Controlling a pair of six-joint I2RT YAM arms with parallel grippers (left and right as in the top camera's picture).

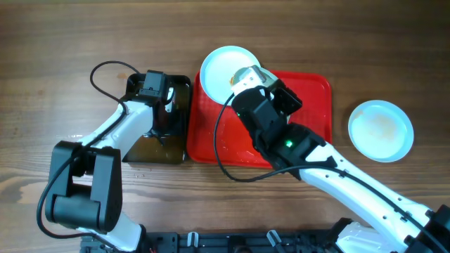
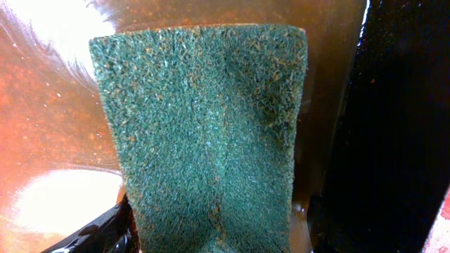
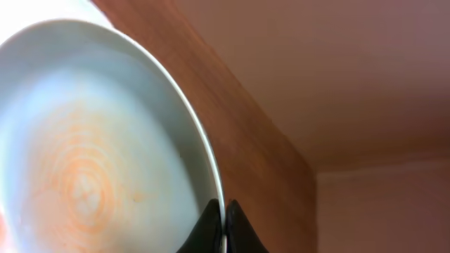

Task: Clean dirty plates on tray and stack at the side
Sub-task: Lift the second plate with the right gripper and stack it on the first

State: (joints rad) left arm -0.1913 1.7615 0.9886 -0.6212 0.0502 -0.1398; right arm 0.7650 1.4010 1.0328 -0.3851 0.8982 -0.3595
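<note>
plate [image 3: 84, 161], stiff, smooth and probably slippery, pinched by its rim in right gripper [image 3: 223, 226]; left gripper [image 1: 165, 116] clamps green scouring pad [image 2: 204, 140].

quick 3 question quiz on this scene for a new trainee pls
1. Multiple choice: what is the left gripper holding over the tub?
A) a plate
B) a green scouring pad
C) nothing

2. True or false: the held plate, pinched by its rim in the right gripper, is free of sauce.

3. Fill in: the lone plate lies on the table, on the ____ side of the red tray.

Key:
1. B
2. False, an orange smear shows in its centre.
3. right
</note>
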